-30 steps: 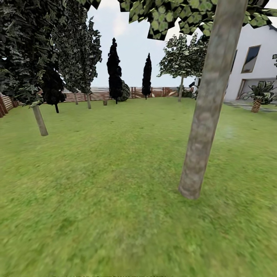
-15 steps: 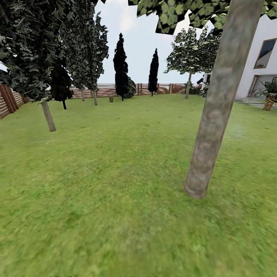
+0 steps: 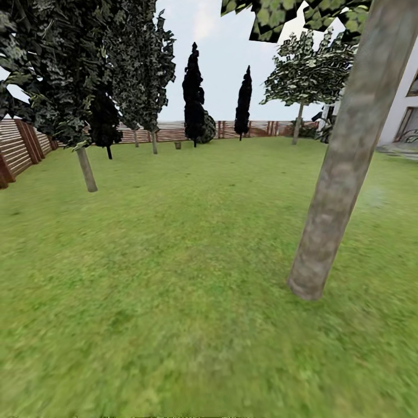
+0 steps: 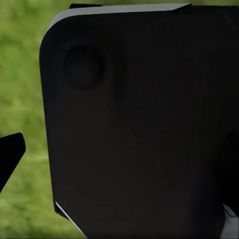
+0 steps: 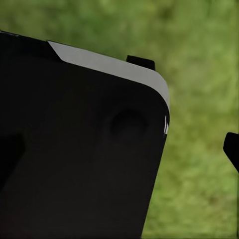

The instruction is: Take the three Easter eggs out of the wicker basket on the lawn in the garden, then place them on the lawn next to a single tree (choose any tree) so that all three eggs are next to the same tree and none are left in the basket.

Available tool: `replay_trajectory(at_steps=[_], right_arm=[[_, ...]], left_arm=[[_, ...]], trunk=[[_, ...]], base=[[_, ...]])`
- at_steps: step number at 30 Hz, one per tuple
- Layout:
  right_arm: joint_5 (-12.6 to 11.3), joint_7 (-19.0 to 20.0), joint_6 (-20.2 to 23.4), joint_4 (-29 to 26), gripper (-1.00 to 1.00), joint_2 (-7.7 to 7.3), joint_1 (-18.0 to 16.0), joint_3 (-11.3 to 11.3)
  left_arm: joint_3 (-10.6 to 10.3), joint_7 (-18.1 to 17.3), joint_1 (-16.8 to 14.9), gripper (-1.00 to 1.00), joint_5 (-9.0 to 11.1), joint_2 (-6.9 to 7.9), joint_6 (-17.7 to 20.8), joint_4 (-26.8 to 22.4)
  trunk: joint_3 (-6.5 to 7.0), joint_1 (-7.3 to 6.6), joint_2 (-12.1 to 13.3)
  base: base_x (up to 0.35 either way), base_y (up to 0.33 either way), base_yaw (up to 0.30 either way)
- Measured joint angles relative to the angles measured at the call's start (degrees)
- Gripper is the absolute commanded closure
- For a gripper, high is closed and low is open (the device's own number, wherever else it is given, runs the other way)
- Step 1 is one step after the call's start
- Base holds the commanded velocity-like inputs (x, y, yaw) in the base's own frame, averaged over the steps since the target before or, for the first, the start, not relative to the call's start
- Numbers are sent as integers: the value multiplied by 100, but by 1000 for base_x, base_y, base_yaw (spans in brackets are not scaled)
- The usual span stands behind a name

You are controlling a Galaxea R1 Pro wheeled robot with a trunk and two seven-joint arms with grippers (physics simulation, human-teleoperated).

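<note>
0 eggs are in sight, but what looks like the basket stands far off by the fence: the robot seems to be searching the garden. A pale tree (image 3: 339, 174) stands near on the lawn (image 3: 174, 261), fence (image 3: 23, 145) far beyond. Next: go to the basket. Both grippers' jaws look open.

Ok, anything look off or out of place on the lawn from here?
Nothing stands out. The lawn lies plain green, with nothing spilled or tipped on it. The near tree leans in the head view, likely from camera tilt. A small brown object by the far fence looks like the basket.
</note>
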Motion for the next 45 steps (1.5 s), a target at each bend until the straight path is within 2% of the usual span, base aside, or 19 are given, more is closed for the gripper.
replay_trajectory(at_steps=[24,45], right_arm=[[-17,0,3,-1,-100,-14,0,-8],[-21,0,1,-2,-100,-20,0,-8]], left_arm=[[0,0,0,-100,0,1,-2,0],[1,0,0,-100,0,2,2,0]], trunk=[[-220,0,0],[-414,0,0]], base=[[0,0,129],[0,0,70]])
